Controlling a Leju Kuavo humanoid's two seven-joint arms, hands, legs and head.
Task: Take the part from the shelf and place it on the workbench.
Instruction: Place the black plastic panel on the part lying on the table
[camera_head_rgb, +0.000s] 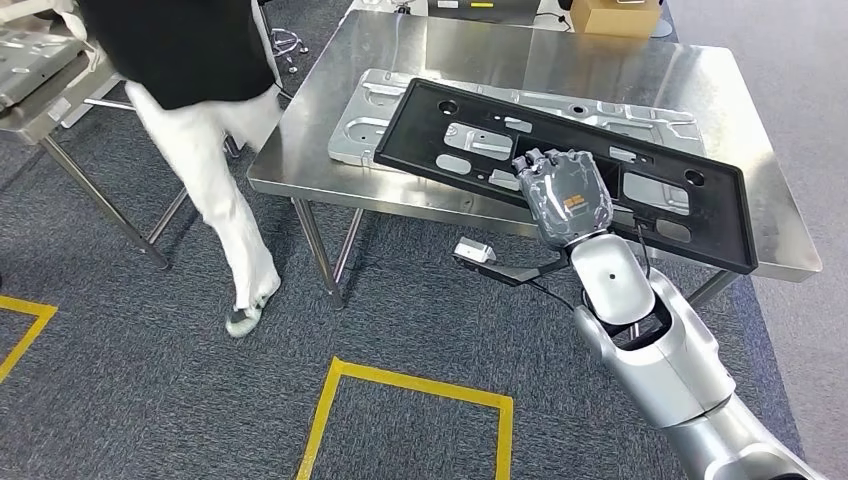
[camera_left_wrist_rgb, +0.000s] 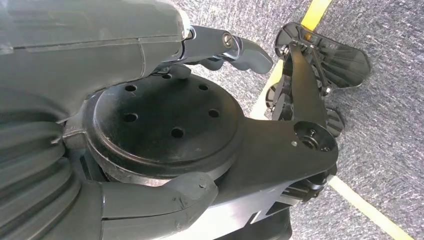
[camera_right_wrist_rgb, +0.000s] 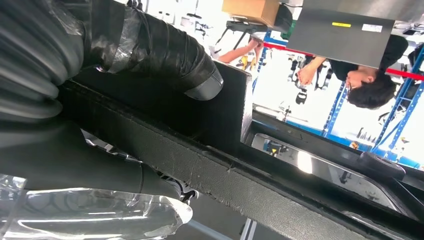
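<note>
Gripping the black part's (camera_head_rgb: 560, 165) near edge, right-hand fingers (camera_head_rgb: 535, 160) overlap its top.

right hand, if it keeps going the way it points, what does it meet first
The right hand already grips the black panel's near edge. Straight ahead lies the panel's own surface, over the silver stamped part on the steel workbench; depth is unclear.

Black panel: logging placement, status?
Right hand grips black panel, lying over silver plate on workbench. Left hand hangs. Person nearby.
</note>
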